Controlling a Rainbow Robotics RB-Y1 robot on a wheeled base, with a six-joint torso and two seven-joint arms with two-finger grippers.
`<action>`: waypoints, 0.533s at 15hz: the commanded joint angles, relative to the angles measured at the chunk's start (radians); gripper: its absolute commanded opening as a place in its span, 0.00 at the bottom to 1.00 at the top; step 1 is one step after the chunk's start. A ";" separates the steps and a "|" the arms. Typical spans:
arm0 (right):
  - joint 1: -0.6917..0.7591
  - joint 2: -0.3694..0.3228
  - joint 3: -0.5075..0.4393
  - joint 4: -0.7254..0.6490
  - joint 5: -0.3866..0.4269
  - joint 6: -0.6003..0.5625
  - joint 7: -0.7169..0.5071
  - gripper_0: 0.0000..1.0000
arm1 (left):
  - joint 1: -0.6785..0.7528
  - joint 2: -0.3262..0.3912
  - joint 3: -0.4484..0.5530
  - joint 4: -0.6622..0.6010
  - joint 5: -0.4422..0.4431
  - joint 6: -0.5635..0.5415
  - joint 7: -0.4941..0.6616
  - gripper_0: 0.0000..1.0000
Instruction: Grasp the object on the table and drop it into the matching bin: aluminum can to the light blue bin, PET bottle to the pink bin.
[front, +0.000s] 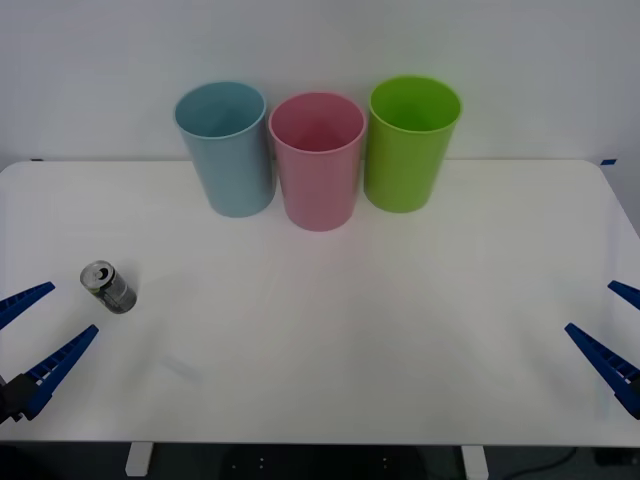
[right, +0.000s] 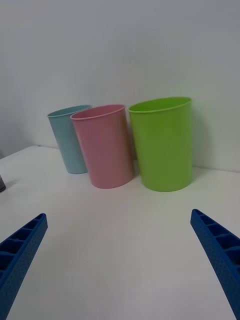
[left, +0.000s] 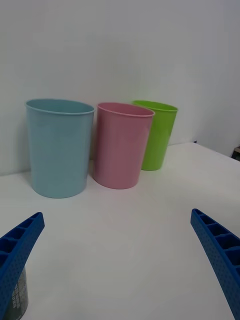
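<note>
The aluminum can is small and dark grey with a silver top, and it stands upright on the white table at the front left. My left gripper is open just to the can's left, at the table's left edge, and does not touch it. In the left wrist view the can peeks out beside one blue finger of the open left gripper. The light blue bin and the pink bin stand upright at the back. My right gripper waits open at the right edge.
A lime green bin stands to the right of the pink one, and the three are close together in a row against the white wall. In the right wrist view the row reads light blue bin, pink bin, green bin.
</note>
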 joint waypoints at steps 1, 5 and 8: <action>0.000 0.000 0.000 0.000 0.000 0.000 0.000 1.00 | 0.000 0.000 0.000 0.000 0.000 0.000 0.000 1.00; 0.000 0.000 0.000 0.000 0.000 0.000 0.000 1.00 | 0.013 -0.010 -0.010 0.027 0.012 0.001 0.002 1.00; 0.000 0.000 0.000 0.000 0.000 0.000 0.000 1.00 | 0.027 -0.007 -0.014 0.029 0.012 0.021 -0.002 1.00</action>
